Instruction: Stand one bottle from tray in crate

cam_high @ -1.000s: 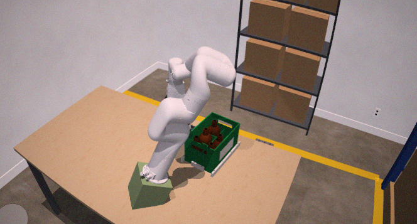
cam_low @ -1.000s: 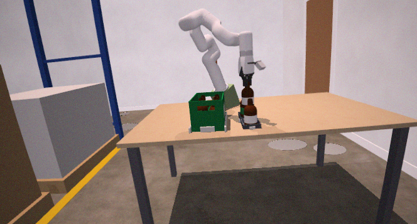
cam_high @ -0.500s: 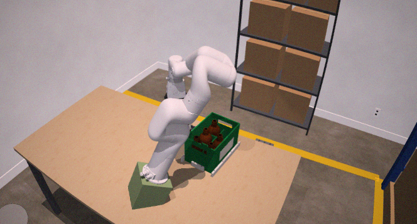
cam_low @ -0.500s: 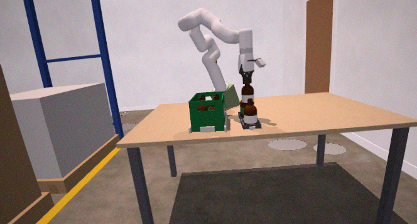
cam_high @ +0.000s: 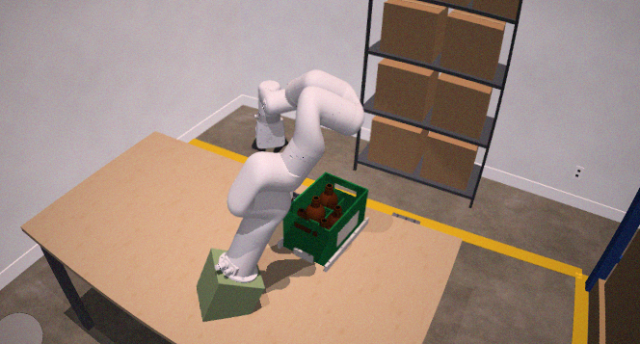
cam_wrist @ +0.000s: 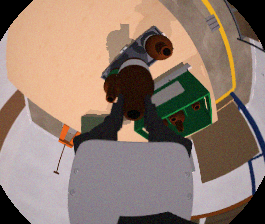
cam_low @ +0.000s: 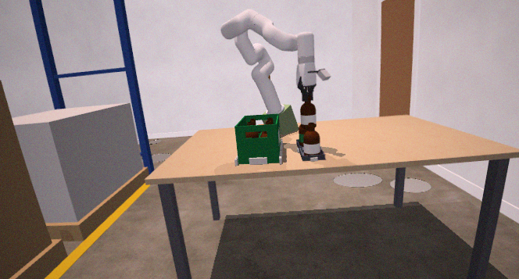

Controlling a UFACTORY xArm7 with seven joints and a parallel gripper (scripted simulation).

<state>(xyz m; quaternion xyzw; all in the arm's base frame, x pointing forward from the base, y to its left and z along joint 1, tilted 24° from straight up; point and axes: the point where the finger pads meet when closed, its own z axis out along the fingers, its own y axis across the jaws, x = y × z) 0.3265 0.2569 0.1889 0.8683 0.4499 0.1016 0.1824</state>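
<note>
My gripper (cam_low: 307, 96) is shut on the neck of a brown bottle (cam_low: 308, 113) with a white label and holds it above the tray (cam_low: 311, 155). Another brown bottle (cam_low: 312, 142) stands upright on the tray in front of it; a further one behind is mostly hidden. The green crate (cam_low: 258, 138) stands on the table left of the tray, with several brown bottles (cam_high: 322, 206) upright in its cells. In the wrist view my fingers clasp the held bottle (cam_wrist: 132, 87), with the tray bottle (cam_wrist: 157, 46) and the crate (cam_wrist: 183, 106) below.
The arm's green base block (cam_high: 227, 290) sits on the table near the crate. A shelf rack with cardboard boxes (cam_high: 433, 80) stands behind the table. A grey box (cam_low: 74, 155) and a blue rack post (cam_low: 130, 76) stand to the left of the table.
</note>
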